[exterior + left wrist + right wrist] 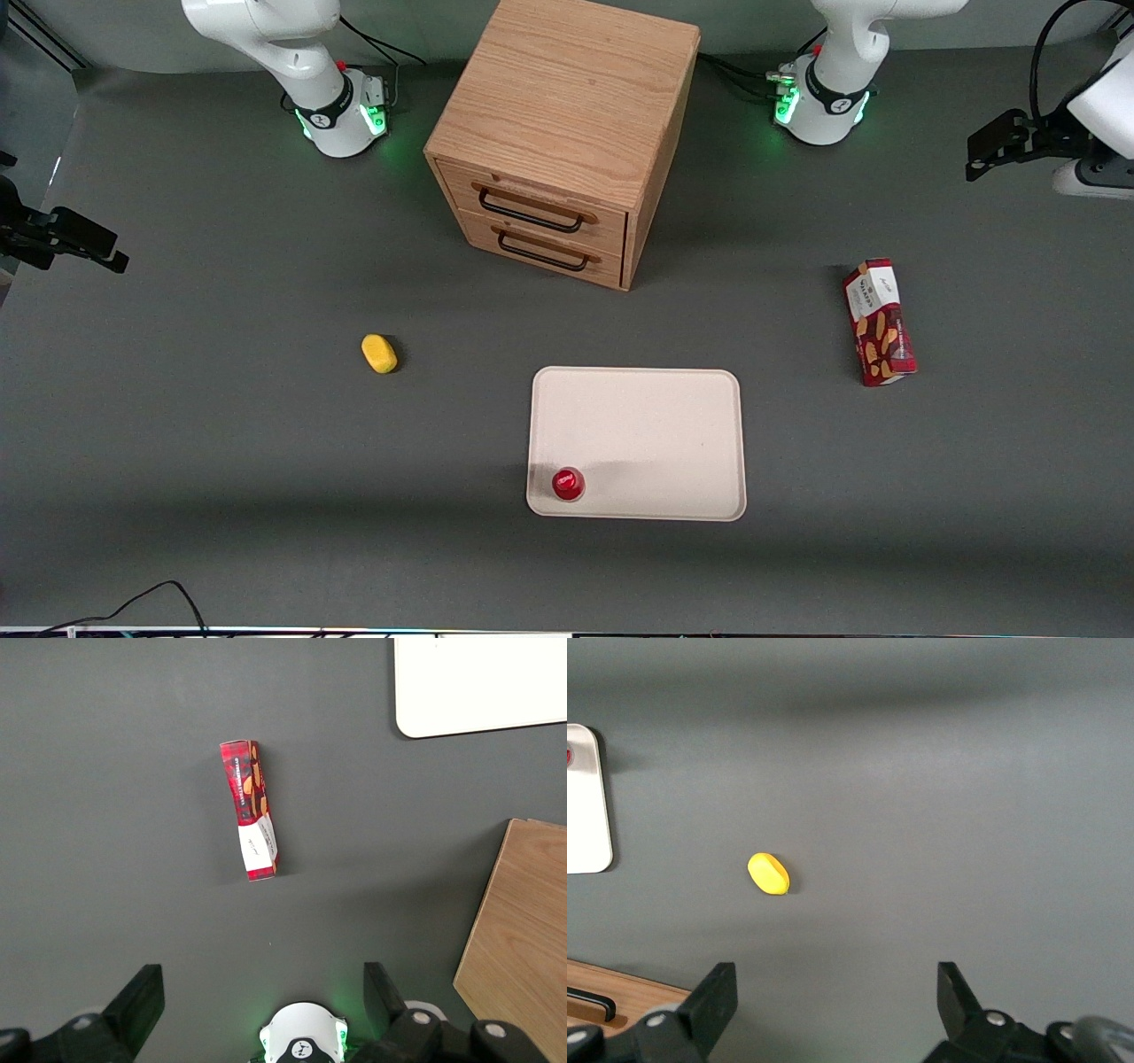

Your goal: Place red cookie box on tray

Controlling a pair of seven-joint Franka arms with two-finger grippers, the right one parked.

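The red cookie box lies flat on the grey table toward the working arm's end, its white label end farther from the front camera. It also shows in the left wrist view. The cream-white tray lies nearer the front camera, toward the table's middle; one corner of it shows in the left wrist view. My left gripper hangs high above the table, farther from the front camera than the box and apart from it. Its fingers stand wide open and empty.
A small round red can stands on the tray's corner nearest the front camera. A wooden drawer cabinet stands farther back in the middle, its edge in the left wrist view. A yellow lump lies toward the parked arm's end.
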